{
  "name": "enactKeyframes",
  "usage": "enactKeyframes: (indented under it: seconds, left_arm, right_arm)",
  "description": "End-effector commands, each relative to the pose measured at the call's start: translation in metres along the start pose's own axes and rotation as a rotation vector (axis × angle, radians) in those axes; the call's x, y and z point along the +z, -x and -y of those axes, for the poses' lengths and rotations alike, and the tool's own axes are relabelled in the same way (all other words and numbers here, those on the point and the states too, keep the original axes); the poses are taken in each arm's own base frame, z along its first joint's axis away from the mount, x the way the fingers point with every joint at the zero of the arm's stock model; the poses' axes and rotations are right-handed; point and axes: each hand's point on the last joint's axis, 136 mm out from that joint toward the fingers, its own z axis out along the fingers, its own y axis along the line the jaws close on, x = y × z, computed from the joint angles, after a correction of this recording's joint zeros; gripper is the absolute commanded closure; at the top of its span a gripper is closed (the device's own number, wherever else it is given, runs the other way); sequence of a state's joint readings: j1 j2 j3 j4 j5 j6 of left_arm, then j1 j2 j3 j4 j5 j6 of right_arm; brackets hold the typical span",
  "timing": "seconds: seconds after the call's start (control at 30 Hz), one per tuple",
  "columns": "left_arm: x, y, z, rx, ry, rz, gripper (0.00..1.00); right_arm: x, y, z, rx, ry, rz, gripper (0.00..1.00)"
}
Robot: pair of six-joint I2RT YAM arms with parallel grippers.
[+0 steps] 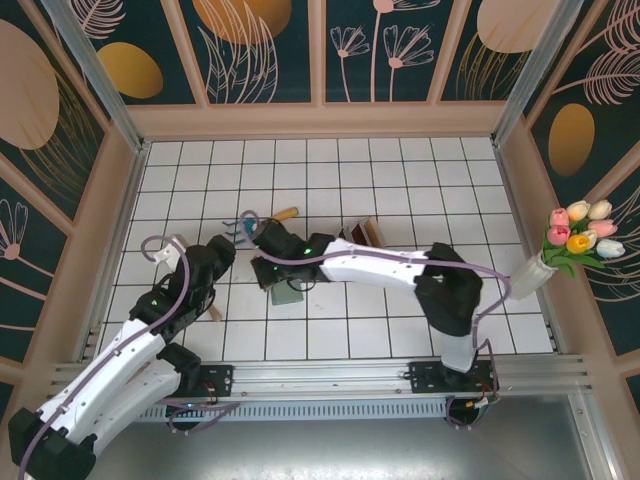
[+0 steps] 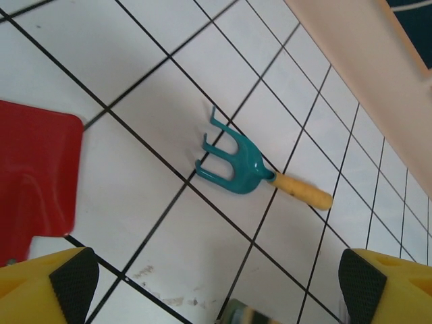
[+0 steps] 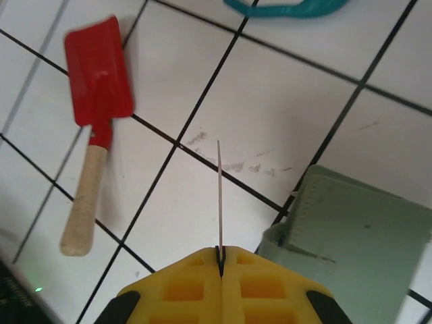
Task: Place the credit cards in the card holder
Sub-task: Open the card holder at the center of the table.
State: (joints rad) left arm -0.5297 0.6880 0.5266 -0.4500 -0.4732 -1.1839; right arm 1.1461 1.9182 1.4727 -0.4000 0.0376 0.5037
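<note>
My right gripper is shut on one thin credit card, seen edge-on and sticking straight out from the fingertips. The grey-green card holder lies flat on the tiles just to the card's right, apart from it. From above, the right gripper hovers beside the card holder. A dark red and cream box or book lies further right. My left gripper stands wide open over bare tile with nothing between its fingers; it sits left of the holder.
A teal hand rake with a wooden handle lies ahead of the left gripper. A red toy shovel with a wooden handle lies to the left. A vase of tulips stands at the right wall. Walls close in the tiled floor.
</note>
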Motion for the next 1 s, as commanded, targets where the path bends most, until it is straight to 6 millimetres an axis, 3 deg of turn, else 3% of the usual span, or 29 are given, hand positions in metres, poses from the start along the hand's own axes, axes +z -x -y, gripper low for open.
enactKeyframes:
  seconds: [0.0,0.1,0.47,0.77,0.97]
  left_arm:
    - [-0.002,0.005,-0.019,0.008,0.065,0.044,0.06]
    - [-0.001,0.004,-0.016,0.022,0.049,0.035,0.07]
    - [0.012,-0.016,0.022,0.141,-0.080,-0.071,0.11]
    - [0.036,-0.066,0.061,0.250,-0.193,-0.307,0.19]
    - [0.046,-0.117,0.084,0.265,-0.312,-0.527,0.22]
  right_arm:
    - [0.008,-0.004,0.020,-0.007,-0.157,-0.028,1.00]
    - [0.008,-0.004,0.027,-0.008,-0.224,-0.022,1.00]
    - [-0.032,0.001,0.064,0.052,-0.335,0.057,1.00]
    - [-0.060,-0.009,0.109,0.153,-0.394,0.092,1.00]
    - [-0.070,-0.019,0.138,0.238,-0.385,0.097,1.00]
